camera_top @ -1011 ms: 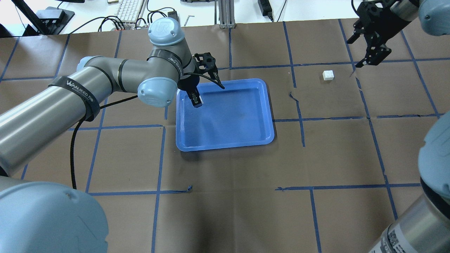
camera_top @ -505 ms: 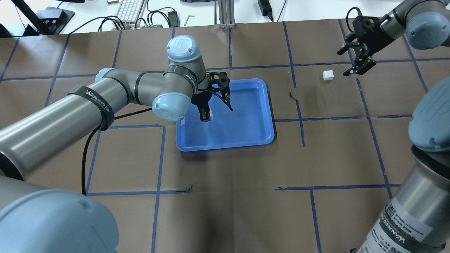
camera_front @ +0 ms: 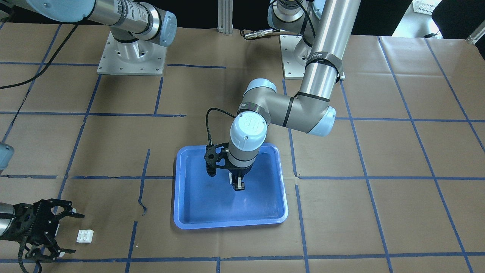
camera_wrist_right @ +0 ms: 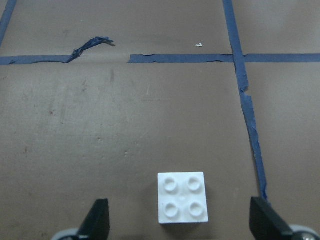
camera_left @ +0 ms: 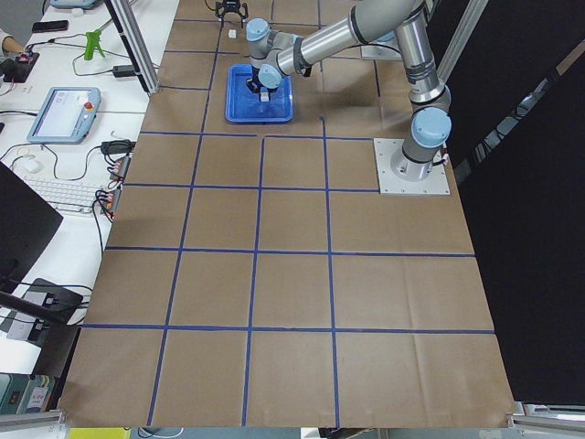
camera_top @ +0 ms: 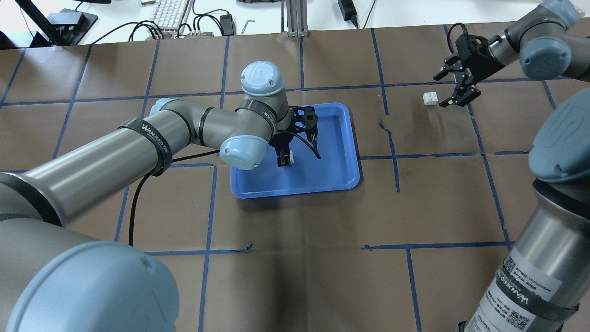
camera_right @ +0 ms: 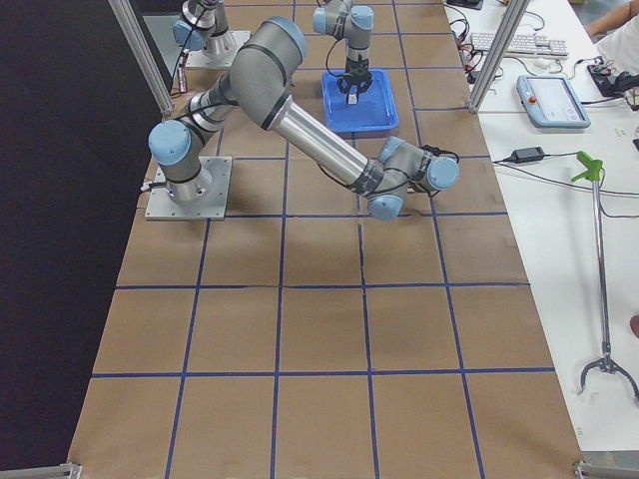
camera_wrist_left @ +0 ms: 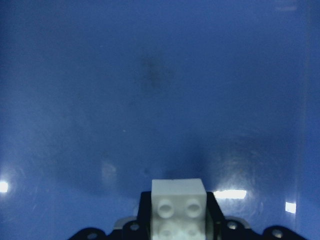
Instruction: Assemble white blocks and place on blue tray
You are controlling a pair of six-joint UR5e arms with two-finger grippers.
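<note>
The blue tray [camera_top: 322, 177] lies on the brown-papered desk [camera_top: 299, 258], in its middle stretch, nearer the edge opposite the robot than the robot's own edge. The left end effector [camera_top: 286, 159] points down over the tray's floor, close to its centre, and is drawn in narrow on the held block [camera_top: 287, 158], a small white studded piece. In the left wrist view the held block [camera_wrist_left: 178, 205] sits clamped between the dark fingers with its studs toward the camera. The glossy tray [camera_wrist_left: 150, 75] fills everything beyond it. Whether the block touches the tray floor cannot be told. In the front view the same end effector [camera_front: 238, 185] hangs upright above the tray [camera_front: 227, 214].

The loose block [camera_top: 430, 98], also white, rests flat with its studs up on the desk paper. It is well off the tray's right side, toward the far edge on the robot's right. The right end effector [camera_top: 451, 90] is spread wide just beside it. In the right wrist view the loose block [camera_wrist_right: 182, 197] lies between the two fingertips [camera_wrist_right: 97, 222], touched by neither, with a blue tape line [camera_wrist_right: 247, 115] running past one side. In the front view the loose block [camera_front: 85, 236] sits just ahead of that end effector [camera_front: 75, 233].
</note>
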